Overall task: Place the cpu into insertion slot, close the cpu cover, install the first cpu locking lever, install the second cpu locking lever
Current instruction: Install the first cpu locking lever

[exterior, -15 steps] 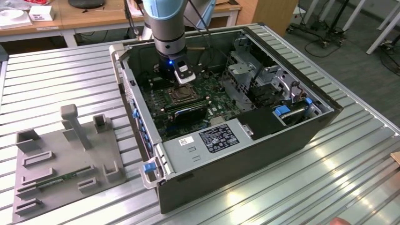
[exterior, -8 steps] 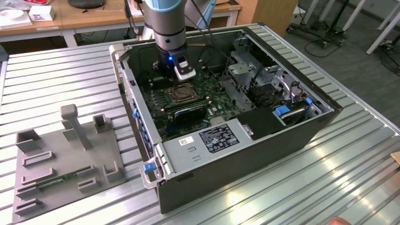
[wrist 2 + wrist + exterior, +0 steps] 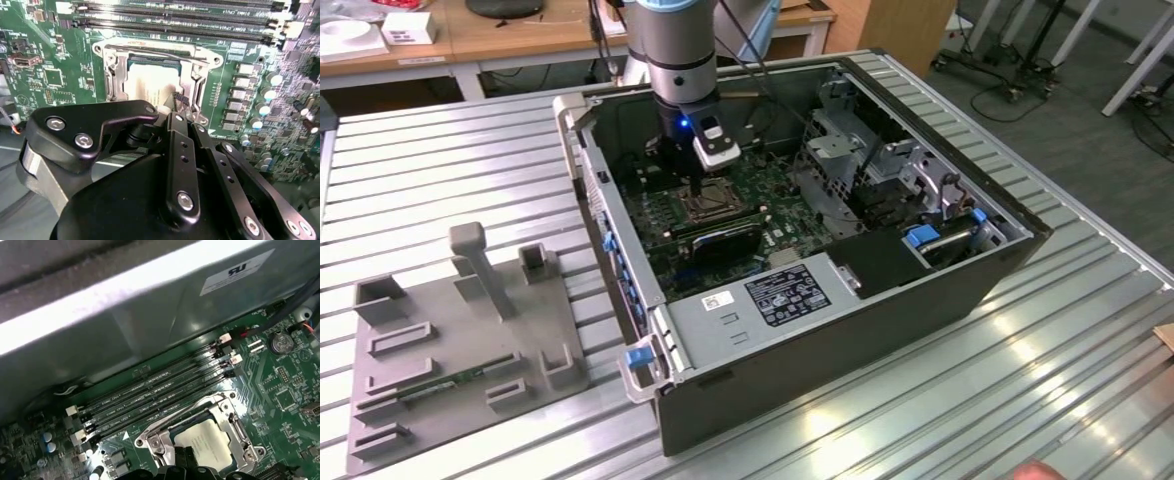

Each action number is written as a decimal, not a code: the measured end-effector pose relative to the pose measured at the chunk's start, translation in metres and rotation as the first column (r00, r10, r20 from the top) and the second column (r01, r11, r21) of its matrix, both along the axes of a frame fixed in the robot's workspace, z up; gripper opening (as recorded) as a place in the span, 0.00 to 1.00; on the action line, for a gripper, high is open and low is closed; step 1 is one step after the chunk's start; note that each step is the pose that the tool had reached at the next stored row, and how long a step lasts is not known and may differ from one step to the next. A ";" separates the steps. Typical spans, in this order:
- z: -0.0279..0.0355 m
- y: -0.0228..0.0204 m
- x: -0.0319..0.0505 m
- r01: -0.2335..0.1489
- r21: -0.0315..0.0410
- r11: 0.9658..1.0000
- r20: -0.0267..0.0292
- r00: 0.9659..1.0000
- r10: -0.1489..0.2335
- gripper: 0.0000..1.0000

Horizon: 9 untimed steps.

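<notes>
Hovering over the cpu (image 3: 150, 82) in the insertion slot (image 3: 112, 75); pincer (image 3: 178, 100) fingertips pressed together, holding nothing.

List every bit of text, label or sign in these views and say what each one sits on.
White sticker on the case wall: print too blurred to read.
Black label on the silver metal panel, exterior view: too small to read.
White lettering along the memory slots: too small to read reliably.
Faint markings on the cpu: not legible.
Nothing can be quoted with confidence.
</notes>
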State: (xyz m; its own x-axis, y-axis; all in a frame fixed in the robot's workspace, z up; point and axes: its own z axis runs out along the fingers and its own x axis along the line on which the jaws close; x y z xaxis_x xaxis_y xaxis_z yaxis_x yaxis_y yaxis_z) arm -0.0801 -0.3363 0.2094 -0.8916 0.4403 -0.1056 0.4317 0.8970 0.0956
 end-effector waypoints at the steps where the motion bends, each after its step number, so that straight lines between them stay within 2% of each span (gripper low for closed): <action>1: 0.0000 0.0000 0.0002 -0.005 0.000 1.000 -0.001 1.000 0.005 0.10; 9: -0.0002 0.0000 0.0017 -0.072 0.000 0.997 -0.010 0.997 0.072 0.10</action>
State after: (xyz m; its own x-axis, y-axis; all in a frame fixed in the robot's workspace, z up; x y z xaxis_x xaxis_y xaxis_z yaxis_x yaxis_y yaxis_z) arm -0.0785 -0.3362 0.2092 -0.9220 0.3749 -0.0964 0.3669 0.9258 0.0914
